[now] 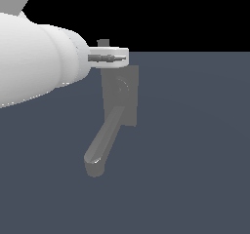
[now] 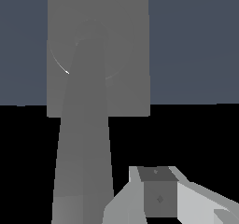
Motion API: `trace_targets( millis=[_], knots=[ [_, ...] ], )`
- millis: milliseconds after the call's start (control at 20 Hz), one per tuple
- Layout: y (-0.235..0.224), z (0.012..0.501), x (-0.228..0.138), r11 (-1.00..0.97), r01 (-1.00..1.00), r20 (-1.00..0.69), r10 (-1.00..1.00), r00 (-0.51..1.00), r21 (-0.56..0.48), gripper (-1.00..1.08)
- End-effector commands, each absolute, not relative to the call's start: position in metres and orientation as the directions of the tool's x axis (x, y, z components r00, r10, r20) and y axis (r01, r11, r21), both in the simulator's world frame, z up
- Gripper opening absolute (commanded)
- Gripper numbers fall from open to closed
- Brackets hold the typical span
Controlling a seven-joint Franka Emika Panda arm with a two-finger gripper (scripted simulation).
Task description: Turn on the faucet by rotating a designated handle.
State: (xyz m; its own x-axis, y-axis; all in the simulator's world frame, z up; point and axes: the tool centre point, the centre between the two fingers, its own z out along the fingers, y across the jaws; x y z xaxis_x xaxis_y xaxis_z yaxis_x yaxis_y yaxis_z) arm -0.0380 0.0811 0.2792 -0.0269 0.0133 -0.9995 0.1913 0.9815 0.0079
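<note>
The faucet's flat grey base plate (image 1: 128, 89) lies in the middle of the exterior view. Its thick rounded spout (image 1: 102, 143) runs from the plate toward the camera. My gripper (image 1: 108, 58) hovers over the plate's far end, and its white hand covers that end. A small squared grey piece (image 1: 102, 43) pokes out just behind the hand and looks like the end of the handle, the rest of it hidden. In the wrist view the plate (image 2: 126, 50) and spout (image 2: 84, 162) fill the frame, and one finger (image 2: 158, 195) shows beside the spout. The jaws' gap is not visible.
A plain blue-grey floor (image 1: 195, 155) surrounds the faucet. The bulky white arm (image 1: 34, 57) fills the exterior view's upper left.
</note>
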Motion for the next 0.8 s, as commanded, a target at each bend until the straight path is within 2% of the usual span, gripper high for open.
trace_targets(
  millis=[0, 600, 650, 750],
  knots=[
    [0.065, 0.289, -0.038, 0.979, 0.205, -1.000, 0.014, -0.012, 0.011, -1.00],
    [0.027, 0.304, -0.044, 0.979, 0.204, -1.000, 0.014, 0.002, 0.014, -1.00],
    [0.040, 0.284, -0.050, 0.982, 0.190, -0.999, 0.014, -0.041, 0.006, -1.00],
    [0.032, 0.284, -0.051, 0.981, 0.192, -0.999, 0.014, -0.036, 0.007, -1.00]
  ],
)
